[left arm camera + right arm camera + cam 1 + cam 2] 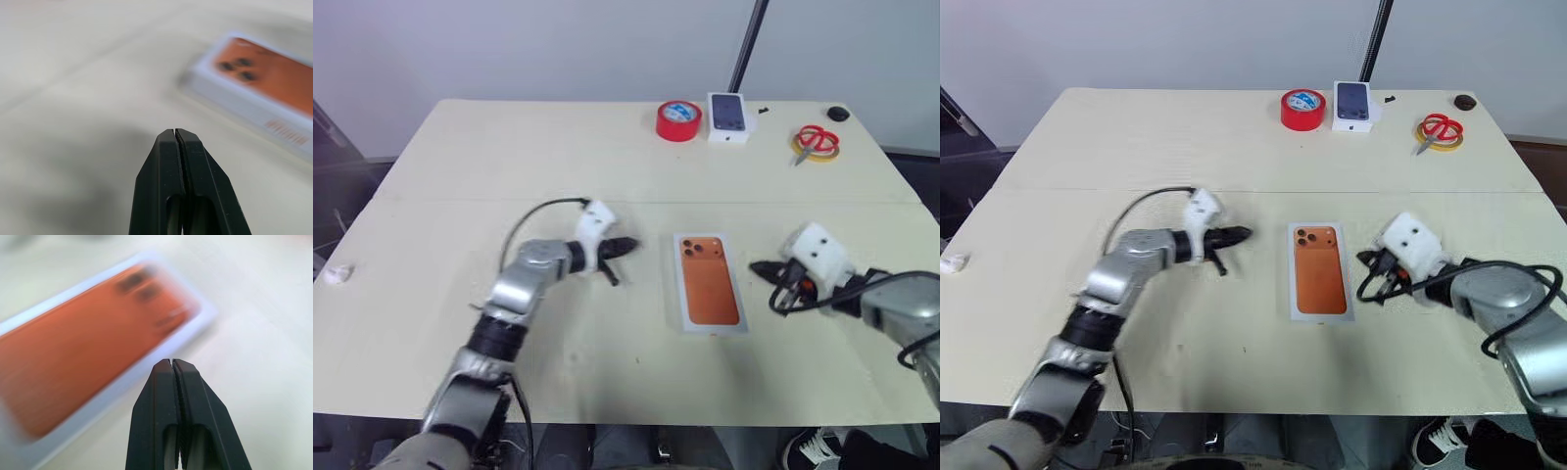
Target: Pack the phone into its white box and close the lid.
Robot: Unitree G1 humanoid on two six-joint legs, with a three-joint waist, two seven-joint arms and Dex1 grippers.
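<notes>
Phone (pixel 709 284) flat in white box (pixel 682 294), lengthwise, lenses far; both grippers clenched, empty

You're facing a pale beige table (pixel 489 166) with a seam running across its middle; behind it stands a plain whitish wall (pixel 558 44), a dark pole (pixel 747 44) rising far right.

A pale table (pixel 509 157) carries the white box (pixel 684 294) near the middle, with red tape (pixel 678 120), a small box (pixel 728 117) and scissors (pixel 816 142) along its far edge
</notes>
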